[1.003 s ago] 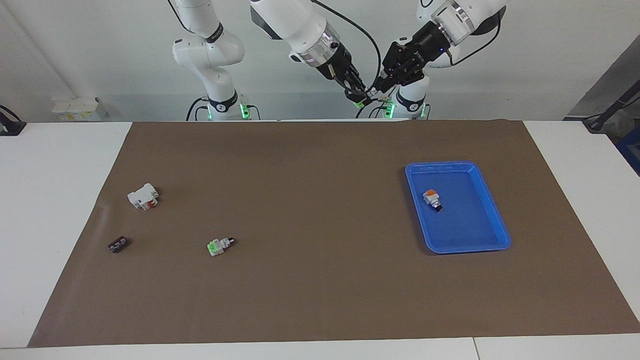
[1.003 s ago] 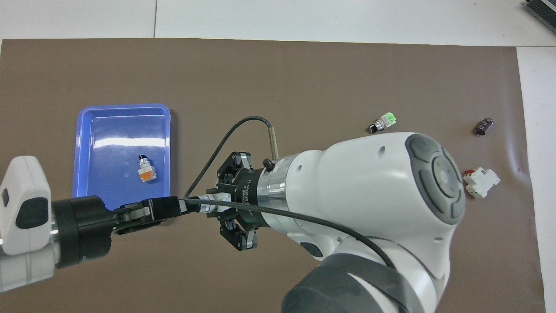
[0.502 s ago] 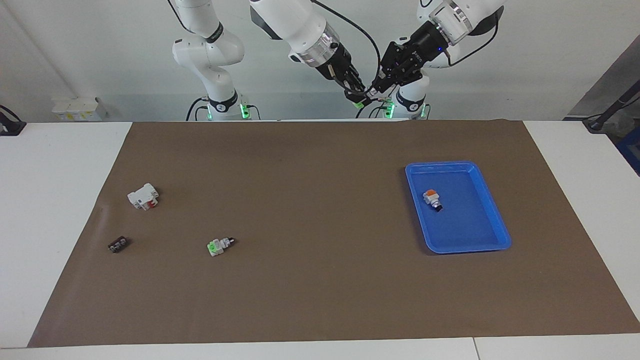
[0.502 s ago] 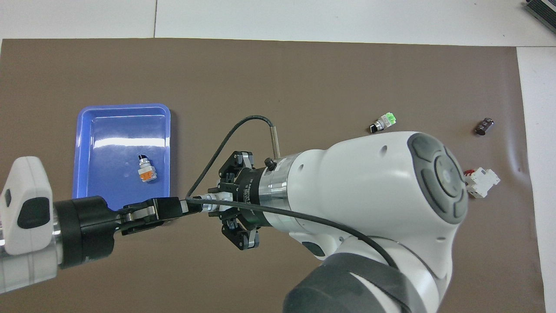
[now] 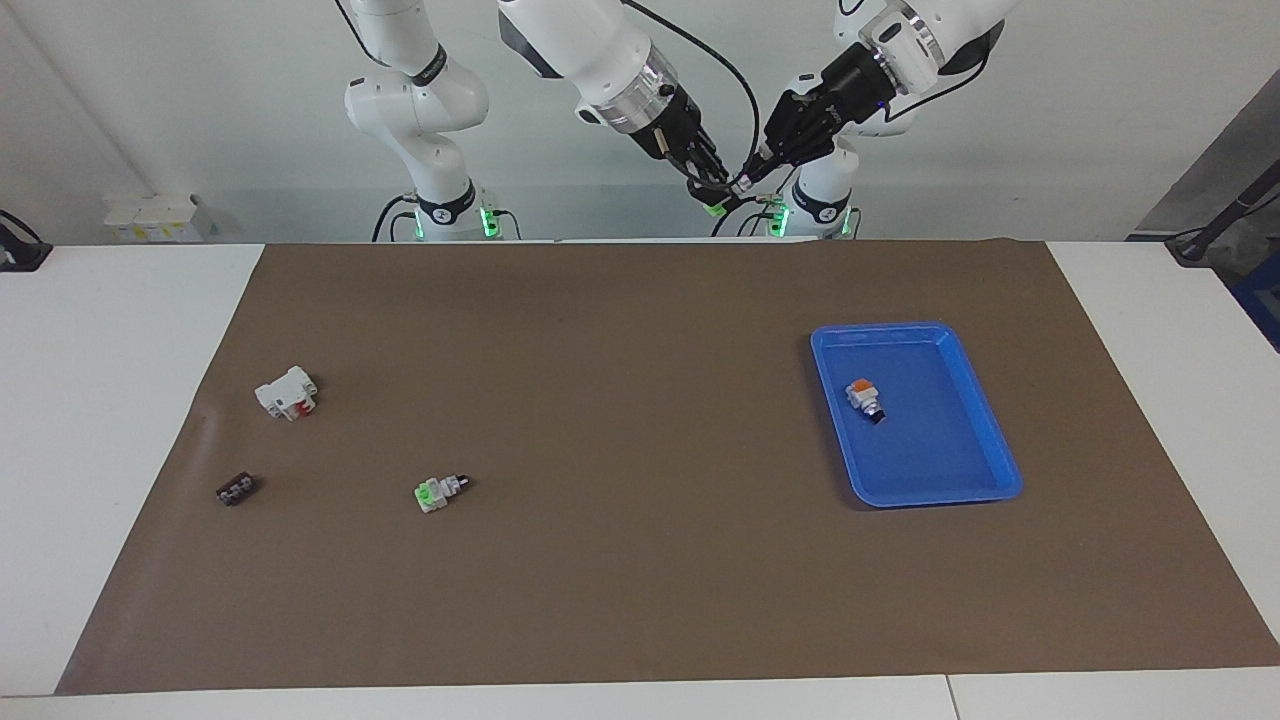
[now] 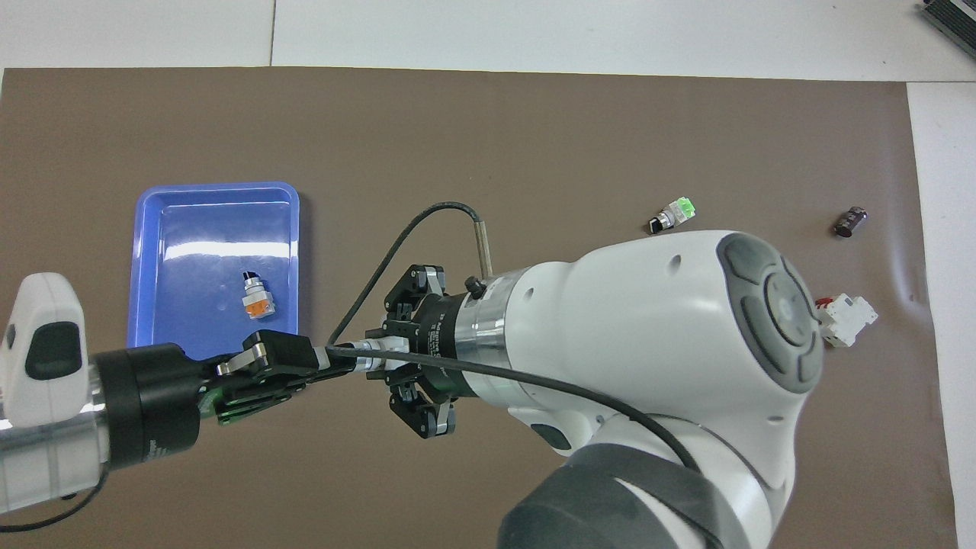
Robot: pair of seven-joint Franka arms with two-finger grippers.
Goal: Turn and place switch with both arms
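**Left gripper rolled, both on the switch in mid-air**

Since 1 s ago: left gripper (image 5: pixel 757 172) has rolled about its wrist & closed its fingertips onto the switch (image 5: pixel 741 184); the arm itself has barely shifted. Right gripper (image 5: pixel 722 190) hasn't moved, jaws still clamped on the same switch.

Landmark = blue tray (image 5: pixel 990 440).

- Switch: up in the air between the two grippers, held by both, high over the mat (image 5: pixel 640 560) at the robots' edge, w/ the tray farther from the robots and toward the left arm's end. In overhead view its silver collar & white body show betw. the grippers (image 6: pixel 358 362), over mat just beside the tray's corner.
- Orange switch (image 5: pixel 865 397): lying in the tray, near the side toward right arm's end, black tip pointing away from robots.
- Green switch (image 5: pixel 437 491): on mat, well apart from tray, toward right arm's end.
- White block w/ red part (image 5: pixel 287 392): further still from tray toward that end, nearer robots than green switch.
- Small dark part (image 5: pixel 236 489): furthest from tray, near mat's edge.

Left arm comes in over the tray's end of the table; right arm reaches across to meet it.
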